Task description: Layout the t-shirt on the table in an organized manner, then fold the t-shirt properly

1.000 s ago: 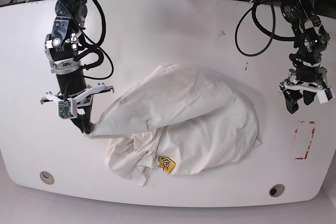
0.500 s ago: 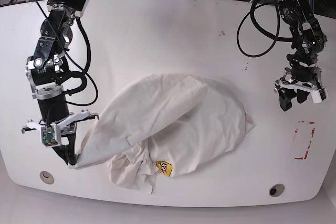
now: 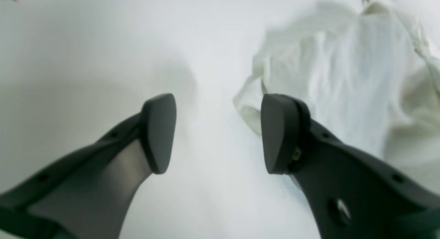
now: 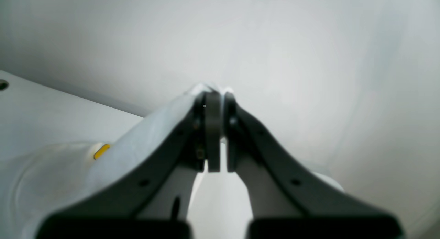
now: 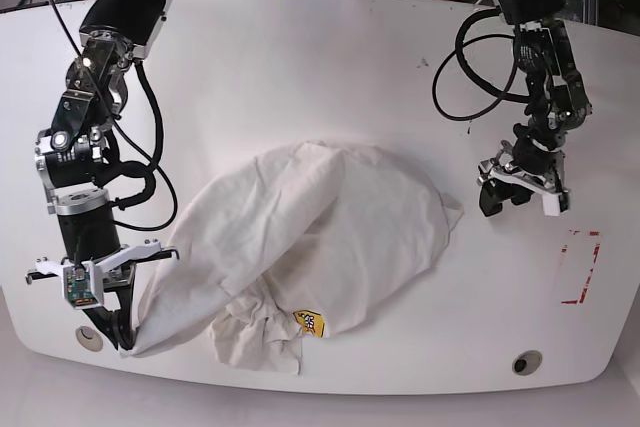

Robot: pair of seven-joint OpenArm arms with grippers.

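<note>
The white t-shirt [image 5: 330,232] lies bunched on the table [image 5: 300,67], with its small yellow patch [image 5: 314,322] near the front. My right gripper [image 5: 120,332] is shut on the shirt's left edge by the front left corner. In the right wrist view the gripper [image 4: 215,129] pinches white cloth [image 4: 51,177], and the yellow patch [image 4: 102,150] shows beside it. My left gripper [image 5: 517,199] is open and empty, just right of the shirt's right corner [image 5: 455,209]. In the left wrist view the fingers [image 3: 158,132] stand apart over bare table, with the shirt [image 3: 343,77] just beyond.
Two grommet holes [image 5: 88,337] [image 5: 526,361] sit near the front edge, the left one close beside my right gripper. Red tape marks [image 5: 580,267] lie at the right. Black arm cables [image 5: 470,57] hang over the back of the table.
My right gripper has pulled the shirt's edge toward the front left, dragging the shirt leftward. My left gripper has moved left, closer to the shirt's right corner.
</note>
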